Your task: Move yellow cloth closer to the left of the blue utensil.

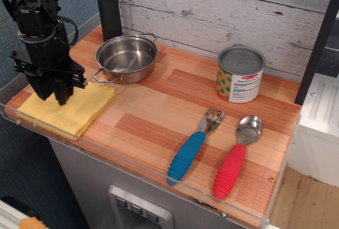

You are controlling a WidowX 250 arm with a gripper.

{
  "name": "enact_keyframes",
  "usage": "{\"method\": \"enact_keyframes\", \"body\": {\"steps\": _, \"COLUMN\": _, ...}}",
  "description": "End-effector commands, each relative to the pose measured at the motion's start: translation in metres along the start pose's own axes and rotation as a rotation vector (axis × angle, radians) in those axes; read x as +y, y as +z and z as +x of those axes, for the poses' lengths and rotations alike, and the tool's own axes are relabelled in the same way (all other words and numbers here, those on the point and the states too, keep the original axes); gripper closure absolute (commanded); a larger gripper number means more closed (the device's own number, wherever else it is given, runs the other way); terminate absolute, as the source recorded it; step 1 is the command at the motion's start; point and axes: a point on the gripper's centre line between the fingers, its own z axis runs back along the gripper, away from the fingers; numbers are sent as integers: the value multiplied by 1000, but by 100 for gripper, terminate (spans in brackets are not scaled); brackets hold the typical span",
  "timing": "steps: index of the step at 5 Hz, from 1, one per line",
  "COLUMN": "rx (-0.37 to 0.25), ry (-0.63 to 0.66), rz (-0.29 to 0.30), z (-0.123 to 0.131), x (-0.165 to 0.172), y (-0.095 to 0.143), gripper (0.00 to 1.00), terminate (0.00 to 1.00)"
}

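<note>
Weathered grey planks [222, 1] backed a striped wooden counter [159, 107] edged with a clear plastic rim. At the counter's far left end lay the yellow cloth [79, 109], a folded square of terry fabric, flat on the wood with its front corner reaching toward the rim. Over its back half stood the black gripper [50, 95], pointing straight down, its fingertips down at the fabric with only a narrow gap between them; whether they had pinched any cloth I could not tell from where I stood. Cables looped off the arm above it.

Just behind the cloth's right corner sat a small steel pot [126, 58], empty, one wire handle pointing at the cloth and nearly touching it. Well apart from the cloth, across a wide stretch of bare wood toward the right front, lay the blue utensil [188, 155], a fork with a ribbed blue handle angled toward the front edge and metal tines aimed at the wall. Just beside it on the right lay a red-handled spoon [233, 165], set almost parallel. Behind the two, near the wall, stood a tin can [240, 74] with a spotted green and yellow label, upright.
</note>
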Motion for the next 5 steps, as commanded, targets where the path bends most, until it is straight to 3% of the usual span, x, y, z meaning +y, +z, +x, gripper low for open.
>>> {"method": "enact_keyframes", "body": {"steps": 1, "rx": -78, "ry": -29, "rz": 56, "z": 10, "x": 14, "y": -3, "gripper": 100, "terminate": 0}}
{"method": "enact_keyframes", "body": {"steps": 3, "rx": -71, "ry": -41, "rz": 45, "z": 12, "x": 10, "y": -18, "gripper": 100, "terminate": 0}}
{"method": "enact_keyframes", "body": {"steps": 5, "rx": -64, "ry": -54, "rz": 6, "z": 5, "x": -8, "y": -16, "gripper": 100, "terminate": 0}}
